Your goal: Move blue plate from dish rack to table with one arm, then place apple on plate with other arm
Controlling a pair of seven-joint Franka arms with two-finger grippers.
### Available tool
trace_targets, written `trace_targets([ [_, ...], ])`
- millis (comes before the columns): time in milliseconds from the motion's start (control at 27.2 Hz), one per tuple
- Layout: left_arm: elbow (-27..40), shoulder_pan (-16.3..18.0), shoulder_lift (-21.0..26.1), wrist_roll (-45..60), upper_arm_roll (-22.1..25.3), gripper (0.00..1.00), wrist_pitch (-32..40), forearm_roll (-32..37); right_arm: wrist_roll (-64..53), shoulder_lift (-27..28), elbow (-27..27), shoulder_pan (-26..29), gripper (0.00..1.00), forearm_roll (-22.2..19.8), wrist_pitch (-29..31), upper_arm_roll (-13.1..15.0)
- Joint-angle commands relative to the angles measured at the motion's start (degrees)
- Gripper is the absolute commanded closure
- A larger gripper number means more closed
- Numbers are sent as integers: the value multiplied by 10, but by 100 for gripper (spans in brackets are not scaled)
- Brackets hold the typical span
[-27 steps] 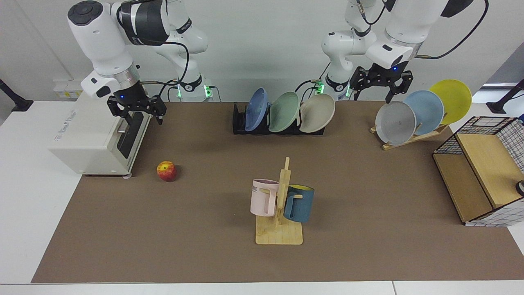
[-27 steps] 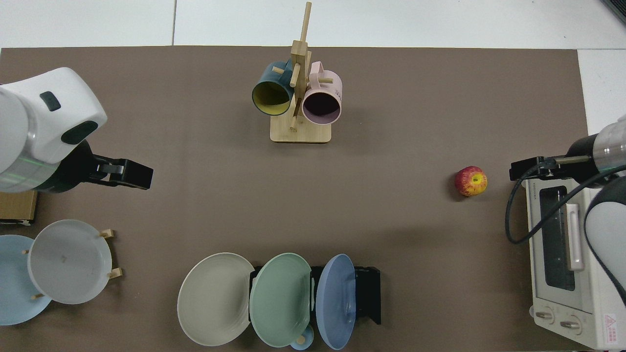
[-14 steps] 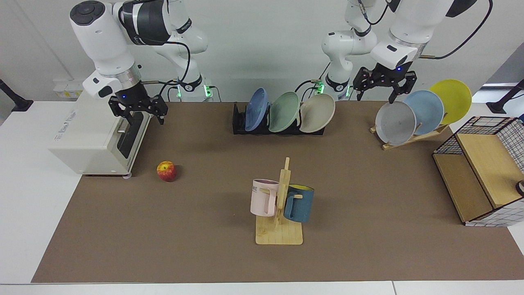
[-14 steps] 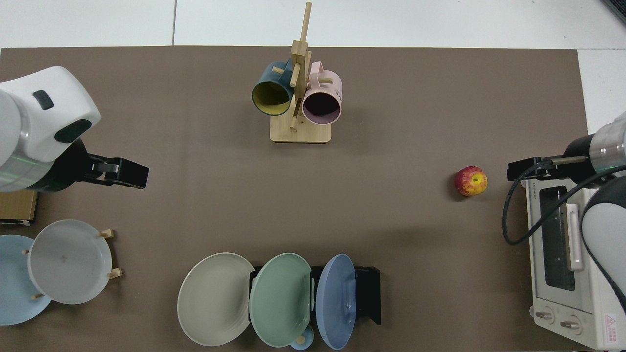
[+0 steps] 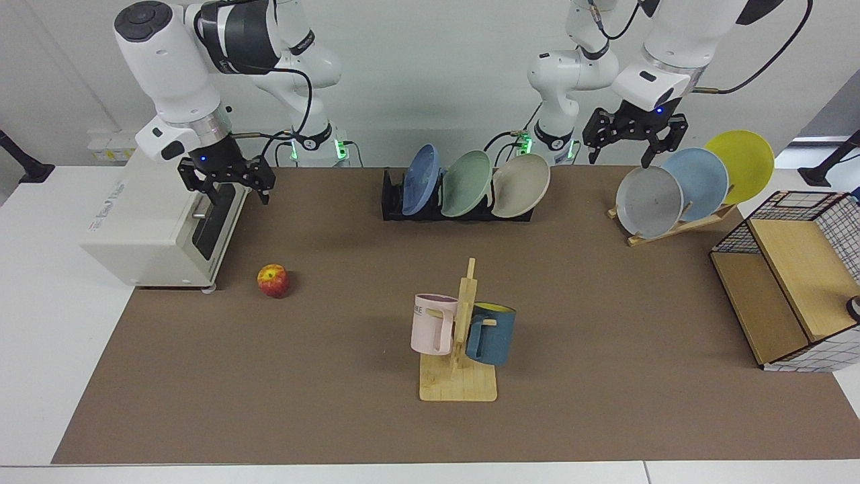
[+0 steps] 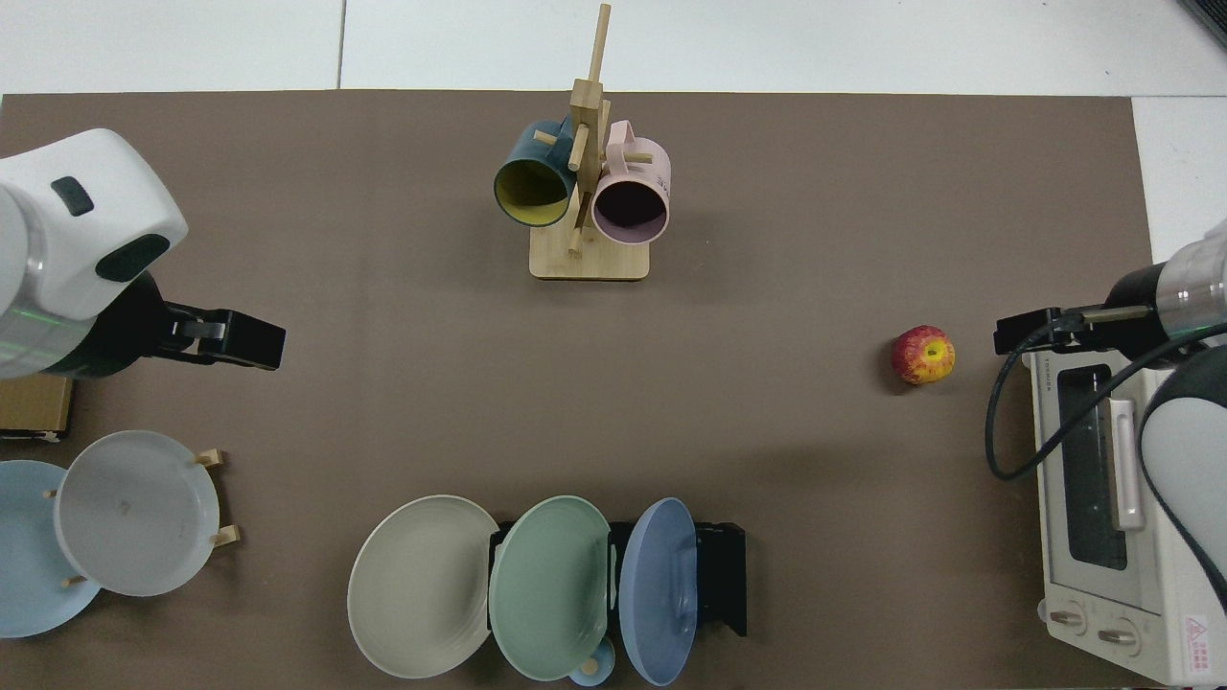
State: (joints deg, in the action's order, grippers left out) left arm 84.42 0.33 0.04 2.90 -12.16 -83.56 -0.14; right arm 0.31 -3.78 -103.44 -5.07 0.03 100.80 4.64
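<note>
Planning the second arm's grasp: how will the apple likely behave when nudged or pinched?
The apple is round and sits free on the brown mat, so a nudge would probably roll it. Its skin looks smooth, so it may slip in a pinch. It looks small, likely light.

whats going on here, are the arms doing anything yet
Nothing is held yet. The blue plate stands in the dish rack beside a green plate and a beige plate. The apple lies on the table near a toaster oven. The right gripper hangs open over the oven's front; the left gripper hangs open above a wooden plate stand.
</note>
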Motion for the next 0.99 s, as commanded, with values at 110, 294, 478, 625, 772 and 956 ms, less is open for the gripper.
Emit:
trace_targets([
  [110,4,0,-10,4,6,0,10,3,6,-4,-3,6,0,9,4,-3],
  [294,12,0,-15,3,4,0,13,2,6,-4,-3,6,0,9,5,-3],
  [478,28,-3,-27,4,-4,0,19,-3,6,-4,-3,6,0,9,4,-3],
  [625,80,-9,-65,5,-9,0,9,-33,6,-4,-3,6,0,9,5,-3],
  [772,125,-7,-99,21,-44,0,3,-76,6,-4,-3,6,0,9,4,-3],
  [956,209,-8,-150,39,-80,0,-45,-158,7,-4,-3,6,0,9,5,-2],
])
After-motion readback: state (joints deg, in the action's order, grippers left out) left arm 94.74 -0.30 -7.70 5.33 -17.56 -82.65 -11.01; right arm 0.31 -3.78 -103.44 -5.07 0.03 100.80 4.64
